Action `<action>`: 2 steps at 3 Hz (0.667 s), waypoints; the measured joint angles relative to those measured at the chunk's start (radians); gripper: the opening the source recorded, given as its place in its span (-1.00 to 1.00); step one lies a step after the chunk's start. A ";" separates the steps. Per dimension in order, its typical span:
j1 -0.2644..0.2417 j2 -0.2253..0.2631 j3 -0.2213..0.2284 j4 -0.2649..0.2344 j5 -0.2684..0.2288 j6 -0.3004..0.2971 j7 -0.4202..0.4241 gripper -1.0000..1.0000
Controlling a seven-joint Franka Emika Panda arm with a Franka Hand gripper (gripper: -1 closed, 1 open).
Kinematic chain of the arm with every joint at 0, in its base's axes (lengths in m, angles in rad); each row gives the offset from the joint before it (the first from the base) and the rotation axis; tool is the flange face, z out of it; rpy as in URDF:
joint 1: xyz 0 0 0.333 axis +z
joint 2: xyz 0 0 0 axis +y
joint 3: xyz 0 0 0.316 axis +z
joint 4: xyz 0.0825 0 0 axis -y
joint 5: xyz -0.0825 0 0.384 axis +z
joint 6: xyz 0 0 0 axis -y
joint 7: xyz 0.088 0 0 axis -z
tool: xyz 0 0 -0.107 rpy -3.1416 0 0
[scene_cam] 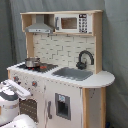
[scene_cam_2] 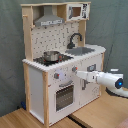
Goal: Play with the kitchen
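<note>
The kitchen (scene_cam: 60, 70) (scene_cam_2: 60, 65) is a tall white and light-wood toy that stands upright in both exterior views. A small metal pot (scene_cam: 32, 62) (scene_cam_2: 50, 56) sits on its black stovetop, next to the grey sink (scene_cam: 72, 73) (scene_cam_2: 82, 50) and black faucet (scene_cam: 84, 59) (scene_cam_2: 75, 39). My gripper (scene_cam_2: 79, 74) reaches in from the second exterior view's right. Its tip is level with the front panel, just below the right knob (scene_cam_2: 74, 69) and above the oven door (scene_cam_2: 64, 95). In the first exterior view the white arm (scene_cam: 12, 97) fills the lower left corner.
A hood (scene_cam: 40, 25) (scene_cam_2: 49, 20) and a small microwave (scene_cam: 70, 22) (scene_cam_2: 77, 11) top the unit. A grey curtain (scene_cam_2: 112, 30) hangs behind it. The wooden tabletop runs under the arm. A second knob (scene_cam_2: 56, 76) sits to the left of the gripper tip.
</note>
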 joint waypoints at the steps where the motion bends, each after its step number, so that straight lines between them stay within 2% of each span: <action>1: -0.052 0.000 -0.002 -0.041 0.000 0.078 -0.002 1.00; 2: -0.111 0.001 -0.002 -0.041 0.000 0.161 -0.004 1.00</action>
